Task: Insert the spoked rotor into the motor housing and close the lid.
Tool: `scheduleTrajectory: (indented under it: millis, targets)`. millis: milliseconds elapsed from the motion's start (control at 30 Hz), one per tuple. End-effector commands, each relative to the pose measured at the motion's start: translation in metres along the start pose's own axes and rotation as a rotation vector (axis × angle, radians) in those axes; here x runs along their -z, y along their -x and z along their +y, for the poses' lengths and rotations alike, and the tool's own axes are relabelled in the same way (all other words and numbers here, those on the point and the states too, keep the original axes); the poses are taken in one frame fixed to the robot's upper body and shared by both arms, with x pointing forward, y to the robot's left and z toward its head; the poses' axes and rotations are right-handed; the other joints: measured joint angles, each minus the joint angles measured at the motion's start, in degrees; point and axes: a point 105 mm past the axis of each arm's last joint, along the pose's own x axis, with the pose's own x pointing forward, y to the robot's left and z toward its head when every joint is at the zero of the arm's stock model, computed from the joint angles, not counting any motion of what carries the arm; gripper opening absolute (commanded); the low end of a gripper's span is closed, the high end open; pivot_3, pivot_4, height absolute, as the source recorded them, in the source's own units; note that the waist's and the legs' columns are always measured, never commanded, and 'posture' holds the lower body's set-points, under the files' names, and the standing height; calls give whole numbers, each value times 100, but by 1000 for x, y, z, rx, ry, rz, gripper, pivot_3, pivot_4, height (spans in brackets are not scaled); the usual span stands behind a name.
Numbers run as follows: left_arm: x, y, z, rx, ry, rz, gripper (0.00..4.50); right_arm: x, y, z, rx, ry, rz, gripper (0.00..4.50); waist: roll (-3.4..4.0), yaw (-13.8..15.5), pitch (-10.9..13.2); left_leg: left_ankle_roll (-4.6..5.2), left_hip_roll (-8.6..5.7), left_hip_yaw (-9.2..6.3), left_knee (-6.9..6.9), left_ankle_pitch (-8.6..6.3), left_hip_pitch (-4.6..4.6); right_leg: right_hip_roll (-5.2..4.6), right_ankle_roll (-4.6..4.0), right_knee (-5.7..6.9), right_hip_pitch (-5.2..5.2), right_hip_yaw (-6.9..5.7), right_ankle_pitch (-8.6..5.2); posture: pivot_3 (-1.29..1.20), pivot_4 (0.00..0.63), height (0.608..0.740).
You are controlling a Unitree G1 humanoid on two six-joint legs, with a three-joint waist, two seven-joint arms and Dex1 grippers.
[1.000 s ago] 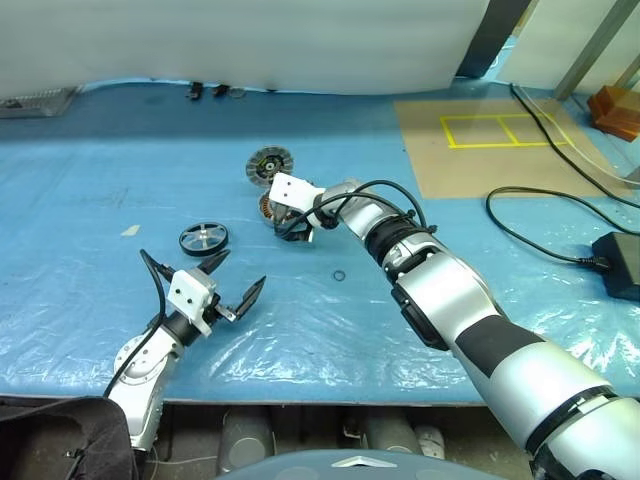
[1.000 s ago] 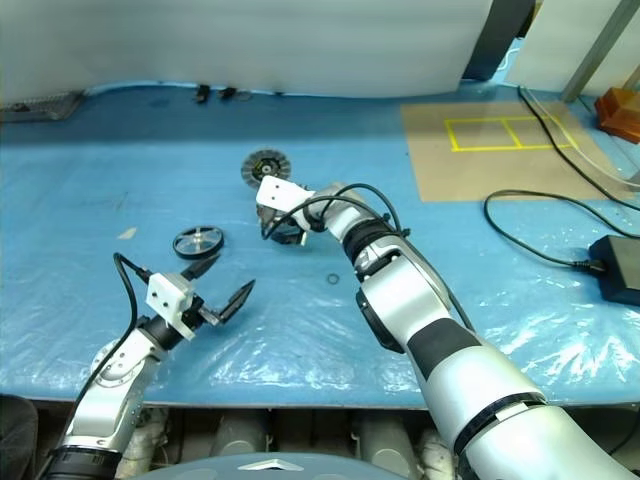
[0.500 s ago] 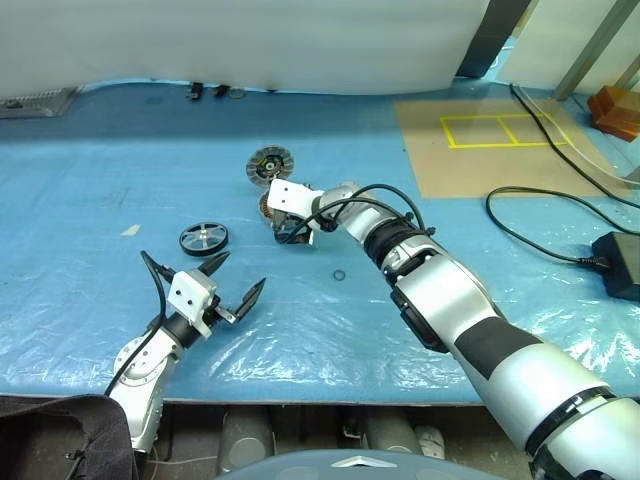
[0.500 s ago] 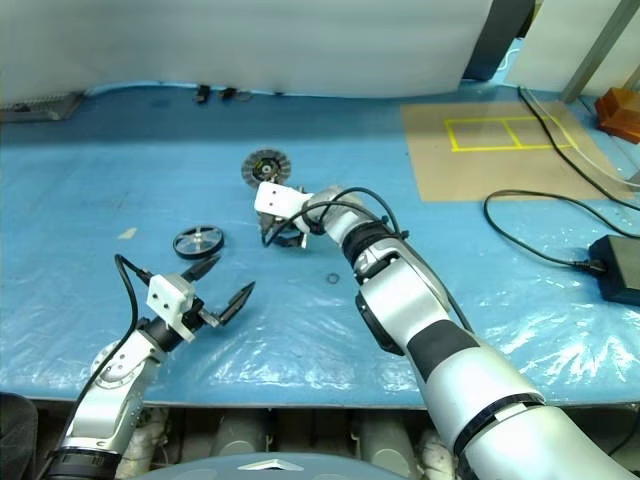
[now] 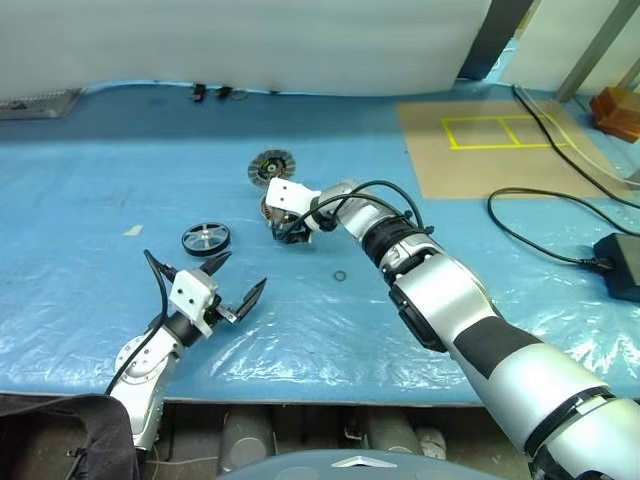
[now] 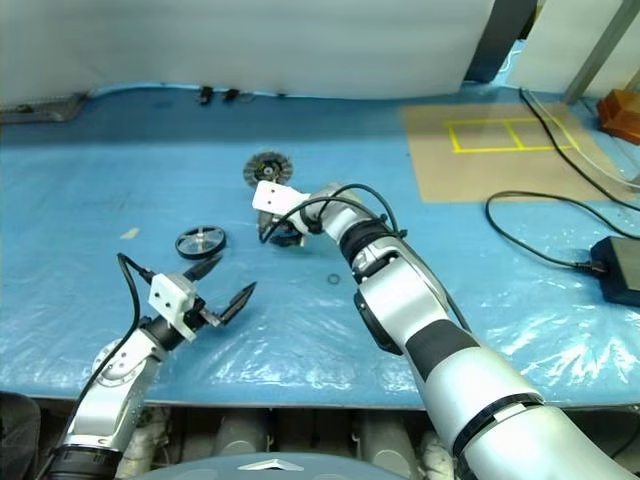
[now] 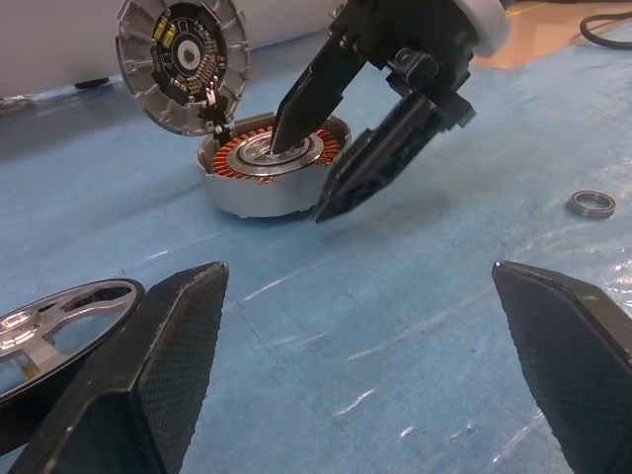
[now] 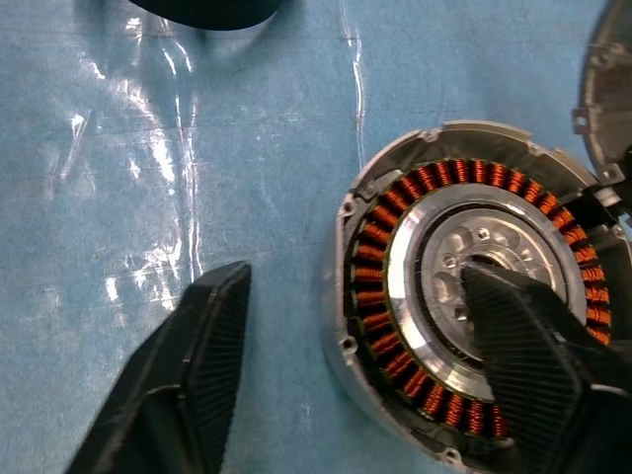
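Two grippers are at work: the right gripper (image 7: 331, 158) straddles the wall of the motor housing (image 7: 269, 176), jaws apart, one finger in its centre and one outside, gripping nothing yet. The left gripper (image 5: 235, 283) hangs wide and empty near the spoked rotor (image 5: 205, 239) on the bench (image 5: 90, 200). Judging by this, the housing is about to be gripped; next the rotor needs picking up, with the lid (image 5: 268, 165) lying behind.

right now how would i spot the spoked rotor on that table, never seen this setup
On the blue plastic-covered table, look just ahead of the left gripper. The spoked rotor lies flat there: a black-rimmed wheel with shiny silver spokes, unlike the copper-wound motor housing and grey segmented lid farther back.
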Motion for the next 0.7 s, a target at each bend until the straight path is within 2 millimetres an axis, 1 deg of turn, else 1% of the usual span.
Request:
scheduleTrajectory:
  millis: [33,100,133,200,267,367,467,600,700]
  targets:
    - [-6,-3,1,12,-19,-19,4500,15,-8,16,-71,-18,83,2309,0,-3,0,0,0,0,0,0,0,0,0,-1,0,0,0,0,150,740]
    - [-7,-2,2,8,-23,-21,4500,19,-8,17,-78,33,122,1686,3,-18,-2,0,0,0,-2,0,0,0,0,-1,0,0,0,0,150,740]
    - [-8,-2,2,4,-25,-22,4500,20,-8,18,-89,51,133,1652,4,-29,-3,0,0,2,-2,0,0,0,0,0,1,0,0,0,150,740]
    - [-9,1,3,-6,-29,-23,4500,16,-9,25,-140,36,104,1652,10,-25,-7,-1,2,3,-3,-1,0,0,-2,2,8,1,1,0,150,740]
    - [-9,4,4,-15,-31,-21,4500,16,-11,36,-210,28,82,1652,13,-24,-9,-1,2,4,-4,-1,5,0,-3,1,12,1,0,0,150,740]
    - [-10,6,3,-11,-32,-20,4500,17,-12,58,-343,-18,29,1652,9,-26,-19,0,2,4,-8,-1,3,0,-3,-6,14,2,0,0,150,740]
    - [-13,7,0,10,-36,-21,4500,19,-7,78,-433,-30,-17,1652,9,-22,-32,-1,3,5,-16,-1,6,1,-5,-10,15,1,-1,0,150,740]
    - [-16,10,-1,32,-43,-16,4500,18,6,100,-452,-44,-55,1652,8,-13,-46,0,0,3,-19,-1,14,1,-5,-13,23,1,-2,0,150,740]
    - [-16,14,1,44,-48,-4,4500,19,11,106,-415,-72,-65,1652,7,-15,-47,-1,0,3,-22,-2,35,2,-3,-13,40,1,-3,0,150,740]
